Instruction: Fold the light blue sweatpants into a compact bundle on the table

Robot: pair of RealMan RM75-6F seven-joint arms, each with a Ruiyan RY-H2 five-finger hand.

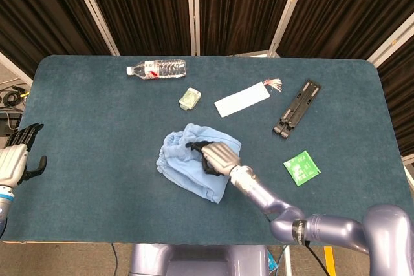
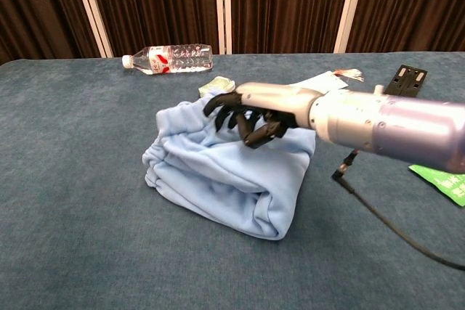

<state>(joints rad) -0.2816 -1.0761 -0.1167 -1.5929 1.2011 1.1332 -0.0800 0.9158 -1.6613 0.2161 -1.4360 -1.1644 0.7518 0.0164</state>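
The right hand (image 2: 251, 115) lay atop the sweatpants (image 2: 218, 172), fingers curled into the cloth's top fold. The left hand (image 1: 14, 159) hung well apart at the surface's edge, fingers spread, holding nothing.

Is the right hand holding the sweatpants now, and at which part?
Cannot tell: the right hand rests curled on top of the sweatpants; no clear grip shows.

Light blue sweatpants (image 1: 187, 163); teal table (image 1: 97, 127); green packet (image 1: 301, 167); black stand (image 1: 297, 107).
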